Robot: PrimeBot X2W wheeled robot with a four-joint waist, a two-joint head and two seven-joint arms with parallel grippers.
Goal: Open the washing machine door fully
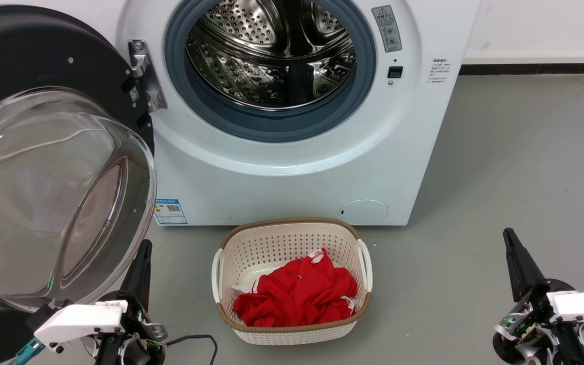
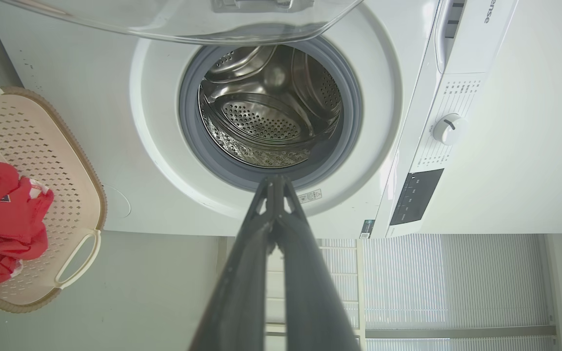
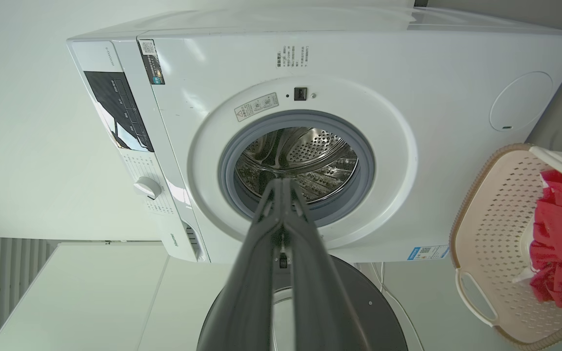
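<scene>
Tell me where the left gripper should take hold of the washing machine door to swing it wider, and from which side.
Take the black rim of the washing machine door low down, away from the hinge, bringing the left gripper up from below. The rim looks thin enough for the fingers. The glass bowl is smooth, bulging and probably too wide to pinch.
</scene>
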